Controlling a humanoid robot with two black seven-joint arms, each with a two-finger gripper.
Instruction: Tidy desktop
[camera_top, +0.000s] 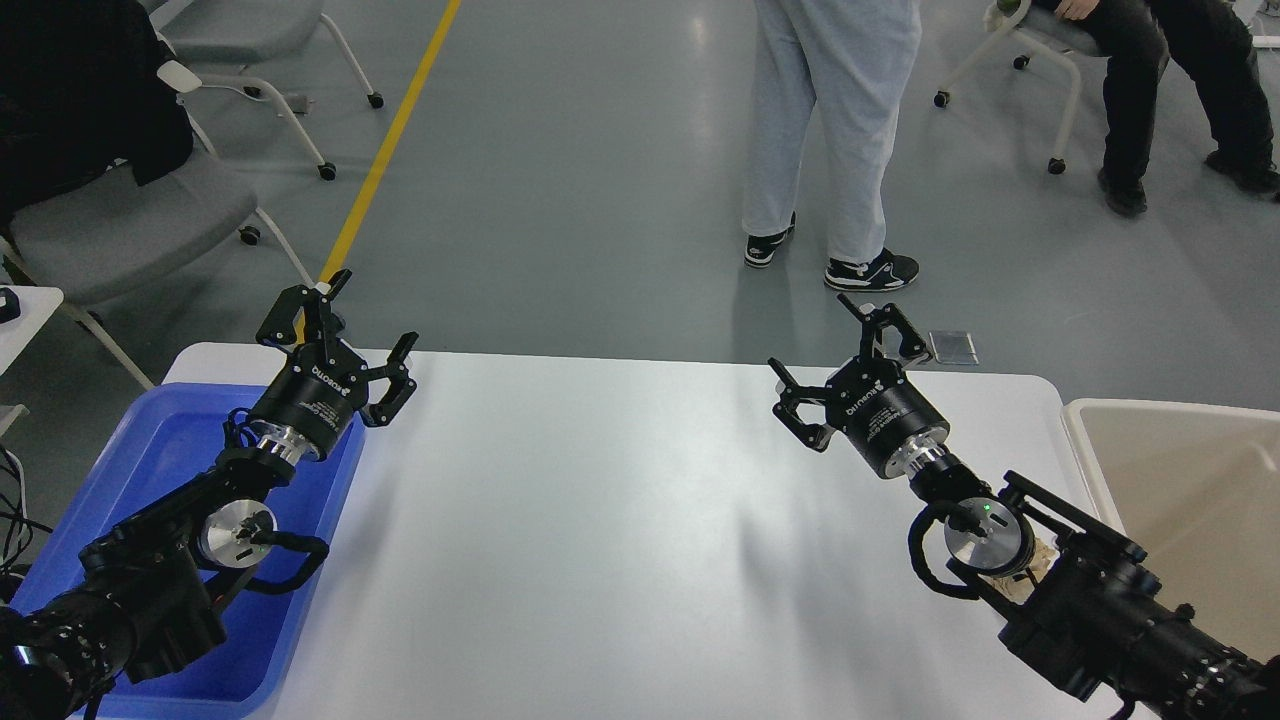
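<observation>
The desktop (620, 540) fills the lower middle of the head view, a glossy white top with rounded far corners, its surface showing soft shadows of the arms and a small beige object partly hidden under the right arm. At its 9 o'clock side sits a blue tray (150, 440), and at 3 o'clock a beige bin (1180, 470) lies against the table's right edge. The left gripper (345, 335) hangs over the tray's far right corner, at about 10 o'clock, fingers spread wide and holding nothing. The right gripper (845, 350) hovers at about 2 o'clock above the far edge, likewise spread apart and empty. Beyond, at 12 o'clock, a person (830, 130) in grey trousers stands on the floor.
</observation>
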